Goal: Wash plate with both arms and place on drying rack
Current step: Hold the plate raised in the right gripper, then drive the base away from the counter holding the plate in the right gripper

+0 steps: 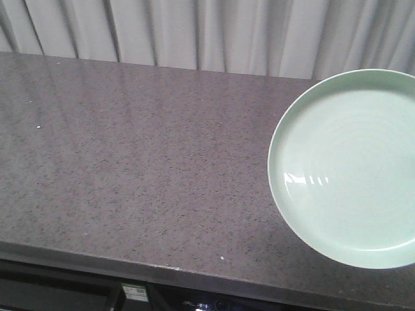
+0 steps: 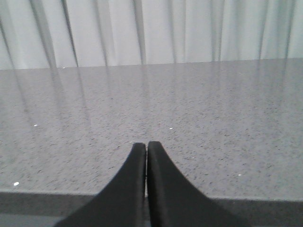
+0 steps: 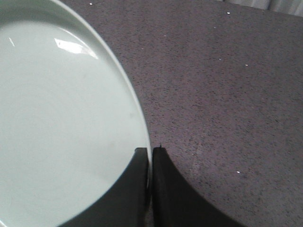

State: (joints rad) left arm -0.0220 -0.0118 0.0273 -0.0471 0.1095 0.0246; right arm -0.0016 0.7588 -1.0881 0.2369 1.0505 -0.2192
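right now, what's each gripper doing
left gripper: closed, holding nothing
right gripper: closed on the rim of the plate

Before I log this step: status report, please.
Left gripper shut, empty, over counter. Right gripper shut on plate rim. No rack in view, nothing blocking.

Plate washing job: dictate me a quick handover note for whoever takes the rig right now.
The left gripper has its jaws shut on nothing, above the near edge of the countertop.
The right gripper has its jaws shut across the rim of the plate, one inside, one outside.
The plate is at the right end of the countertop; it is lifted.
Done: the plate seems to be gripped.
Left: wash it with both arms, then set it on the drying rack, which is not in view.
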